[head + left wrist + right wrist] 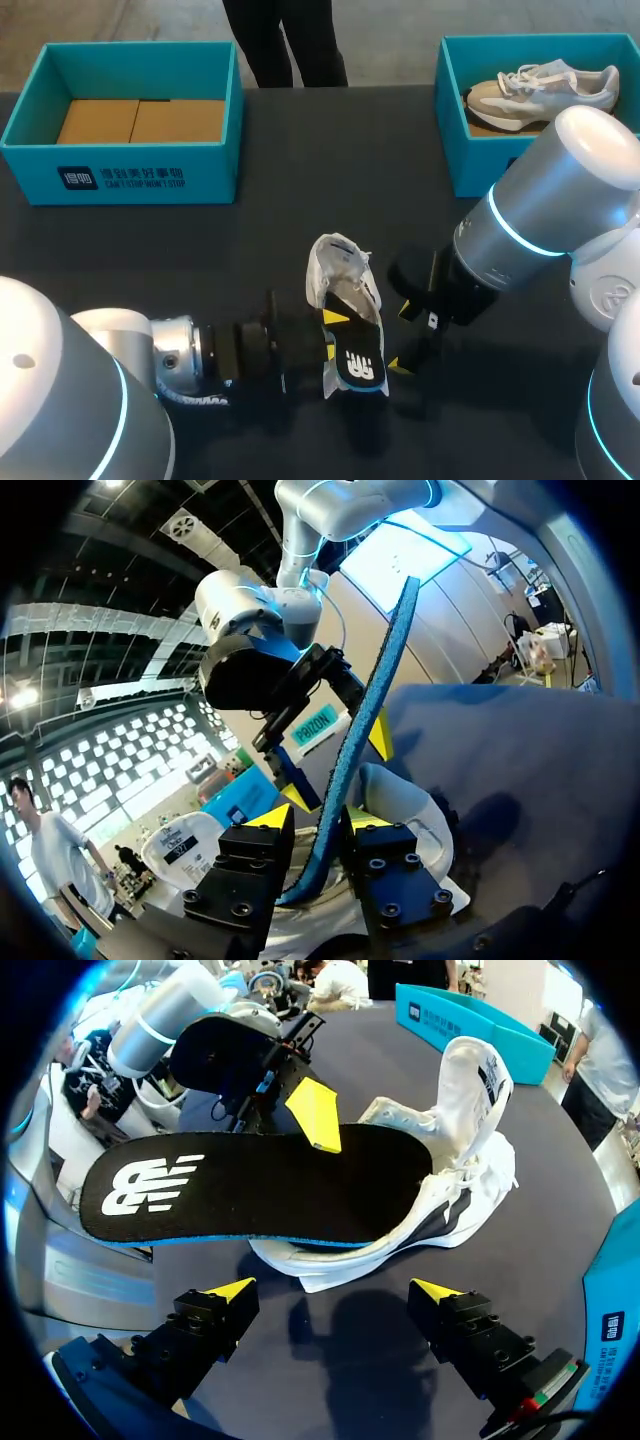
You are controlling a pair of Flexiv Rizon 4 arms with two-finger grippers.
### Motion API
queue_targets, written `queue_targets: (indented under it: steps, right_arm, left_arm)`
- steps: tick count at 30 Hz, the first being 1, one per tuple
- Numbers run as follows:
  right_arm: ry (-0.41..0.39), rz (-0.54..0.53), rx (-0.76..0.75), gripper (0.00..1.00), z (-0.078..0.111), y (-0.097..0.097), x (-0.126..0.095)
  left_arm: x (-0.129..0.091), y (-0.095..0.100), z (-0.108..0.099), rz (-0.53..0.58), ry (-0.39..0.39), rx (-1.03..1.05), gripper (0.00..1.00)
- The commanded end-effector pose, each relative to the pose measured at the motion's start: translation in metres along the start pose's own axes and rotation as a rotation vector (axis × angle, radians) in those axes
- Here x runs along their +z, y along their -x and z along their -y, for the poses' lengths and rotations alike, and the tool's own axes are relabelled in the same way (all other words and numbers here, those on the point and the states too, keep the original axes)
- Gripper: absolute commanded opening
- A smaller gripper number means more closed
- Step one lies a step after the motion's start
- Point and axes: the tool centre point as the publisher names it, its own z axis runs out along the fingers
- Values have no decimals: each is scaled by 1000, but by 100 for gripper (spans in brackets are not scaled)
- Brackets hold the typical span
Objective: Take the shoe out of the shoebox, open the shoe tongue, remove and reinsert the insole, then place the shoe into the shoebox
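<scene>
The shoe (338, 272) rests on the table (300, 220) with its tongue (478, 1070) raised. The insole (250, 1185) is lodged toe-first in the shoe opening, and its heel end projects outside. One long edge of it lies between the part-open fingers of the left gripper (318, 825). The right gripper (333, 1290) is positioned just beside the shoe, spread wide and holding nothing.

Hazards:
- The shoe is restrained by nothing, so it may be slid or tipped if the insole is pushed.
- The insole appears thin and flexible, so it may be buckled at the opening if it is driven at a poor angle.
- Slippage from an edge grip is possible.
- Contact between the two grippers is possible, as both are near the shoe.

The table is covered in a dark, matte surface. A teal shoebox (120, 180) lies well beyond the shoe on the left arm's side. A second box (470, 165), containing another shoe (545, 88), lies well beyond it on the right arm's side.
</scene>
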Motion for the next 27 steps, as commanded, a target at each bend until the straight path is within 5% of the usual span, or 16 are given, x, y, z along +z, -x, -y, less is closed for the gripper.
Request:
queue_targets:
  steps: [1, 27]
  right_arm:
    - [-2, 4, 1, 100, 0, -2, 0]
    - [-2, 4, 1, 100, 0, -2, 0]
  left_arm:
    - [-11, 0, 9, -12, 0, 5, 30]
    - [6, -7, 29, -169, 94, 31, 26]
